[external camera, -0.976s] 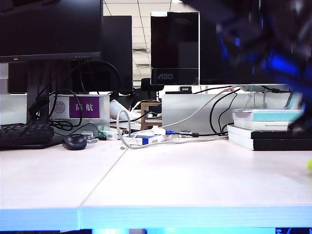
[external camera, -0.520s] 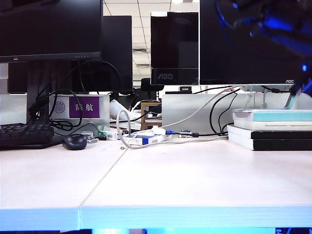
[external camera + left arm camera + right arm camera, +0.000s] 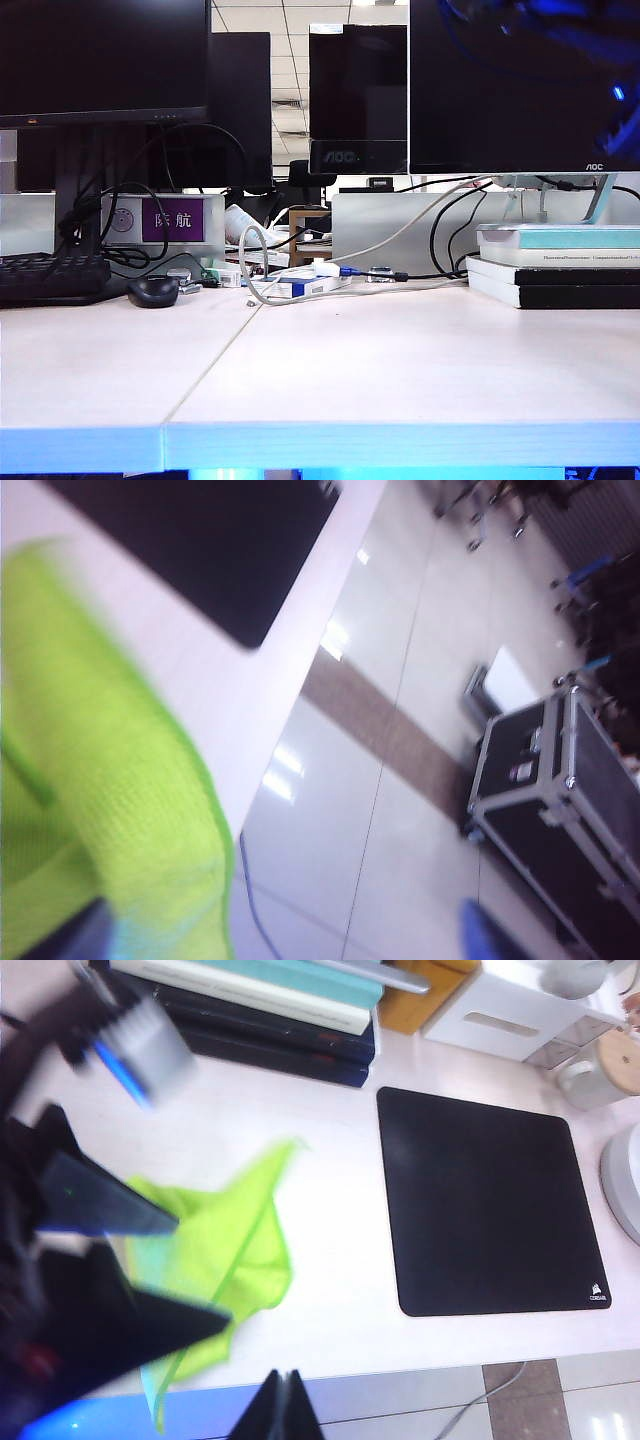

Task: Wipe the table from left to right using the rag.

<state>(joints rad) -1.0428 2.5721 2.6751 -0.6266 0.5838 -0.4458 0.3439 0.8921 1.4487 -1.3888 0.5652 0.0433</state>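
Rag [image 3: 225,1250] beneath left end effector [image 3: 110,1260]

blurred arm [image 3: 560,30] risen toward the exterior view's top right, books [image 3: 560,262] uncovered

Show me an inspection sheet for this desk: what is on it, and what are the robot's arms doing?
Surface: pale off-white two-panel table, bare in front, with a thin seam.
Job's things: bright lime microfibre rag, lying crumpled near the table's front edge, beside a black square mouse pad.
Clutter: stacked books, black mouse, black keyboard and dark monitors at the back.
Grippers: left tool is blurred over the rag, fingers apparently apart. Right tool is shut and empty, near the front edge.
Cables: white and black leads, tangled behind the seam.
Surroundings: glossy tiled floor, black metal-edged case.
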